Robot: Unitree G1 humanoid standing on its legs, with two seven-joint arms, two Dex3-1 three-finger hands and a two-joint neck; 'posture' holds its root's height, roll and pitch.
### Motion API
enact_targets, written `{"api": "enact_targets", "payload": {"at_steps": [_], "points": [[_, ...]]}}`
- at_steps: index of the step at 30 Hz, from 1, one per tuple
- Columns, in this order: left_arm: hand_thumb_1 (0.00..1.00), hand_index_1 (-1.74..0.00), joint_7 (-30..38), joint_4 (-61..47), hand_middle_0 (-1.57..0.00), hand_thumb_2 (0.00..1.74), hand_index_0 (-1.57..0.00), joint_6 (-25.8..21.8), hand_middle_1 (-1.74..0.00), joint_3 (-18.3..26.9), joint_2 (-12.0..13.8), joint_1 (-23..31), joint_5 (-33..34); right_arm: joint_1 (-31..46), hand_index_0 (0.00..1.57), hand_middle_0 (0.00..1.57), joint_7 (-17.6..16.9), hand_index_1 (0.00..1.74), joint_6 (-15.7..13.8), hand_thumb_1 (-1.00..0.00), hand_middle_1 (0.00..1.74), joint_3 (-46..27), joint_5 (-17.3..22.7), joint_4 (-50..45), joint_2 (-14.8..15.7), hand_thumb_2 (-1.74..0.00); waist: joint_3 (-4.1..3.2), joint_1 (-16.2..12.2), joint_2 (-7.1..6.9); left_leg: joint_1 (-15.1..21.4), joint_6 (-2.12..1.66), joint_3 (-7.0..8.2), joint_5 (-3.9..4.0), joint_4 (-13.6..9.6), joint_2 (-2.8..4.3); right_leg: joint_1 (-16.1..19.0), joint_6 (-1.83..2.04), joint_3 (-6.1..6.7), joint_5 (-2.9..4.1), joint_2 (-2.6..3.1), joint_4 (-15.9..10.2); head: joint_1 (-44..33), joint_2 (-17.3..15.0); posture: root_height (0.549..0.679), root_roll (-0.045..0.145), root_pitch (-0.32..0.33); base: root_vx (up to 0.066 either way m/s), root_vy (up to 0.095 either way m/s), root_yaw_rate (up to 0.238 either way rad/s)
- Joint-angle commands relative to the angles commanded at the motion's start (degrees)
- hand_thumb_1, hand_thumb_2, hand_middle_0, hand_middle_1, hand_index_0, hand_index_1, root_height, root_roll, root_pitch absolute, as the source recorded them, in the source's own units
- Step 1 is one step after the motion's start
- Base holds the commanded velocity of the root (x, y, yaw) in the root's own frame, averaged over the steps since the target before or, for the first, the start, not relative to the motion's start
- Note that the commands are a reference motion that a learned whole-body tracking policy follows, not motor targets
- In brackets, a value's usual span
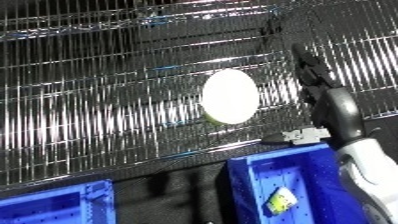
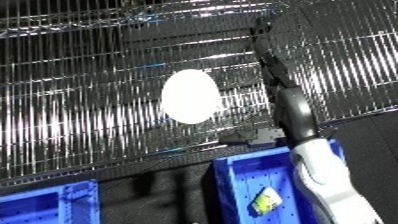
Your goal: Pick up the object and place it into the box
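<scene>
1. The right hand (image 1: 313, 75) reaches over the wire shelf (image 1: 89, 115), fingers straight, holding nothing.
2. The white oval object (image 1: 230, 96) lies at its nine o'clock, ungrasped.
3. Grasp and drop remain; the blue bin (image 1: 266, 175) waits at six o'clock, holding a small packet (image 1: 282, 200).

White oval object (image 1: 230, 96) on wire shelf (image 1: 98, 115)

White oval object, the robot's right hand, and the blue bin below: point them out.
White oval object (image 1: 230, 96), left eye view, its middle.
Right hand (image 1: 313, 75), left eye view, its fingers.
Blue bin (image 1: 275, 170), left eye view, bare floor.
</scene>
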Motion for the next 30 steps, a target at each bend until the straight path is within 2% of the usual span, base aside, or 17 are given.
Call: {"api": "enact_targets", "payload": {"at_steps": [7,15,22,30], "points": [[0.0,0.0,0.27,-1.31,0.0,0.0,0.0,0.16,0.0,-0.8,-0.5,0.59,-0.34,-2.4,0.0,0.0,0.74,0.0,0.46,0.0,0.0,1.81,0.17,2.99,1.09,0.0,0.0,0.73,0.69,-1.17,0.07,-0.17,0.1,0.23,-0.2,-1.24,-0.37,-0.17,-0.24,-0.12,0.71,1.4,0.92,0.638,0.065,0.153,0.011,0.011,0.021],[0.0,0.0,0.38,-2.56,0.0,0.0,0.0,0.15,0.0,-1.77,-0.89,1.1,-0.83,-5.17,0.0,0.0,1.84,0.0,0.48,0.0,0.0,3.36,0.35,4.45,2.65,0.0,0.0,1.59,1.36,-2.16,0.08,-0.34,0.38,0.22,-0.52,-2.28,-0.59,-0.35,-0.36,-0.19,1.16,3.0,2.8,0.637,0.068,0.165,0.015,0.011,0.025],[0.0,0.0,0.53,-4.31,0.0,0.0,0.0,0.23,0.0,-2.63,-1.24,1.75,-1.05,-7.88,0.55,0.55,2.43,0.61,0.35,-0.35,0.61,4.41,-0.28,4.26,4.14,-0.61,0.0,2.43,2.04,-2.62,0.02,-0.46,0.9,-0.35,-0.7,-2.84,-0.58,-0.64,-0.25,-0.43,1.15,4.22,4.23,0.637,0.07,0.174,0.007,0.013,0.027],[0.0,0.0,0.73,-5.32,0.0,0.0,0.0,0.21,0.0,-3.19,-1.67,2.22,-0.99,-9.72,1.18,1.18,2.41,1.3,0.68,-0.75,1.3,5.16,-0.86,3.56,5.6,-1.3,0.0,3.0,2.57,-3.0,0.12,-0.56,1.01,-0.31,-1.02,-3.21,-0.7,-0.73,-0.31,-0.64,1.38,5.35,4.55,0.636,0.072,0.178,0.002,0.012,0.021]]}}
